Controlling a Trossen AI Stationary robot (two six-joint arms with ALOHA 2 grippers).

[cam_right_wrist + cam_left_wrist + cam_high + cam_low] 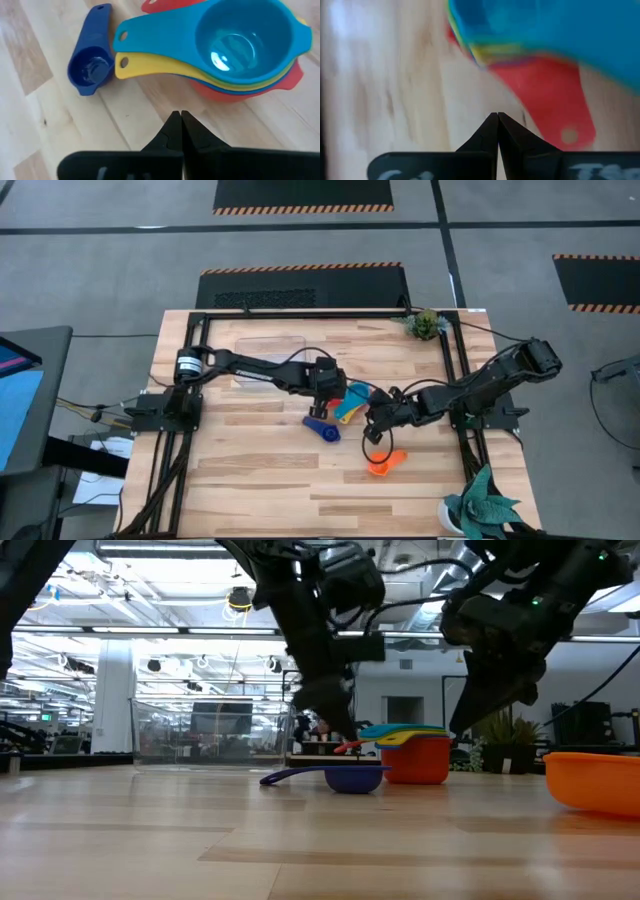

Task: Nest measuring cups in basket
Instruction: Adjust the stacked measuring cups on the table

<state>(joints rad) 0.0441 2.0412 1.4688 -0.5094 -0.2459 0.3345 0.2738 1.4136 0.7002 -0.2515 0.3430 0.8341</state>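
Observation:
A stack of nested measuring cups (240, 45) stands on the wooden table: a blue one on top, a yellow one under it, a red one at the bottom. It also shows mid-table in the high view (350, 402). A dark blue cup (90, 65) lies beside the stack, and an orange cup (385, 463) lies nearer the front edge. The clear basket (270, 352) sits at the far left of the table. My left gripper (497, 119) is shut and hovers just beside the red cup's handle (555, 100). My right gripper (179, 117) is shut, on the stack's right near side, above bare wood.
A small plant (427, 323) stands at the far right corner, and another plant (480, 505) at the near right corner. Black frame rails (455, 370) run along the table's sides. Bare wood lies in front of the dark blue cup.

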